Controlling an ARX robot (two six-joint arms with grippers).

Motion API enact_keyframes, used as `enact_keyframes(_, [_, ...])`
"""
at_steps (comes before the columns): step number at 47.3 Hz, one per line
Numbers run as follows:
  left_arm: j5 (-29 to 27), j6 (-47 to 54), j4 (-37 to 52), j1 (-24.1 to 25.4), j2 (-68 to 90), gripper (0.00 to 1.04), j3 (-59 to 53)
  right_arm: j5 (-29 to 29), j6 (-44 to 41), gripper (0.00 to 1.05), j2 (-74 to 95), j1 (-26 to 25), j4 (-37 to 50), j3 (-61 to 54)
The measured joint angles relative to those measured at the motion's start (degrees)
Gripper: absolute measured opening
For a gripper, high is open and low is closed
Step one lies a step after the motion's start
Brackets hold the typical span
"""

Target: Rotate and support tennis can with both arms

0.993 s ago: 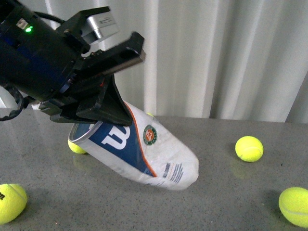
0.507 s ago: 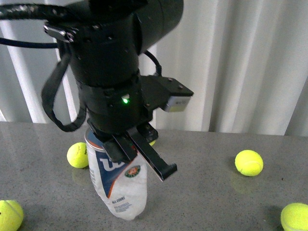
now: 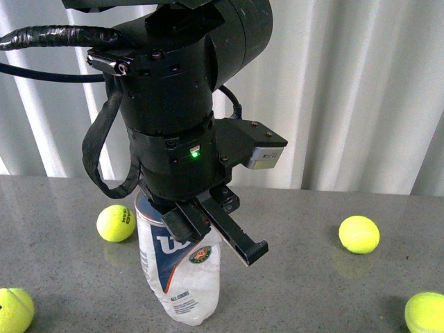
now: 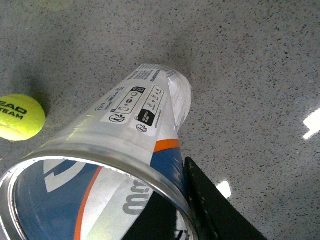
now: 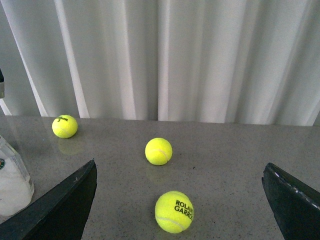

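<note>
The tennis can stands nearly upright on the grey table, closed end down, white and navy label facing me. My left gripper comes down from above and is shut on the can's open top rim. One black finger sticks out to the right of the can. In the left wrist view the can runs down to the table, with its metal rim close to the camera and a black finger against its outside. My right gripper is open and empty, its jaws wide apart over the table. The can's edge shows at that view's side.
Yellow tennis balls lie around the can: one behind it on the left, one at the near left edge, two on the right. One more shows in the right wrist view. A white curtain hangs behind the table.
The left arm has swung the can from being held strongly tilted to nearly upright. In the last half second it straightened a little more.
</note>
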Motion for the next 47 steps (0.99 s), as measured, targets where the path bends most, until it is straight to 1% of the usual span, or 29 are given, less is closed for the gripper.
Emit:
enact_keyframes(8, [1.6, -0.9, -1.6, -0.2, 0.6, 0.42, 2.1, 0.0, 0.0, 0.98, 0.0, 0.0, 0.0, 0.0])
enact_keyframes(10, [1.8, -1.2, -1.9, -0.2, 0.6, 0.49, 2.6, 0.0, 0.0, 0.98, 0.0, 0.0, 0.0, 0.0])
enact_keyframes(13, [1.7, -1.5, -2.1, -0.3, 0.5, 0.64, 3.1, 0.0, 0.0, 0.98, 0.0, 0.0, 0.0, 0.0])
enact_keyframes(15, [1.9, -1.7, -2.4, -0.3, 0.4, 0.71, 3.2, 0.0, 0.0, 0.98, 0.0, 0.0, 0.0, 0.0])
enact_keyframes(18, [2.3, -2.6, -2.5, -0.3, -0.1, 0.85, 3.2, 0.0, 0.0, 0.98, 0.0, 0.0, 0.0, 0.0])
enact_keyframes(22, [3.8, -4.3, -2.4, -0.1, -1.1, 0.99, 3.2, 0.0, 0.0, 0.98, 0.0, 0.0, 0.0, 0.0])
enact_keyframes(24, [4.7, -5.3, -2.1, 0.0, -1.5, 1.0, 3.2, 0.0, 0.0, 0.98, 0.0, 0.0, 0.0, 0.0])
enact_keyframes(27, [6.0, -7.5, -1.0, 0.3, -2.7, 0.97, 3.1, 0.0, 0.0, 0.98, 0.0, 0.0, 0.0, 0.0])
enact_keyframes(33, [9.2, -13.9, 4.1, 1.2, -6.1, 0.98, 1.6, 0.0, 0.0, 0.98, 0.0, 0.0, 0.0, 0.0])
enact_keyframes(38, [8.6, -21.9, 11.6, 2.1, -9.7, 0.98, -1.9, 0.0, 0.0, 0.98, 0.0, 0.0, 0.0, 0.0])
enact_keyframes(40, [8.4, -23.5, 13.0, 2.3, -10.5, 0.98, -2.6, 0.0, 0.0, 0.98, 0.0, 0.0, 0.0, 0.0])
enact_keyframes(47, [8.0, -27.6, 13.9, 2.8, -11.4, 0.98, -3.2, 0.0, 0.0, 0.98, 0.0, 0.0, 0.0, 0.0])
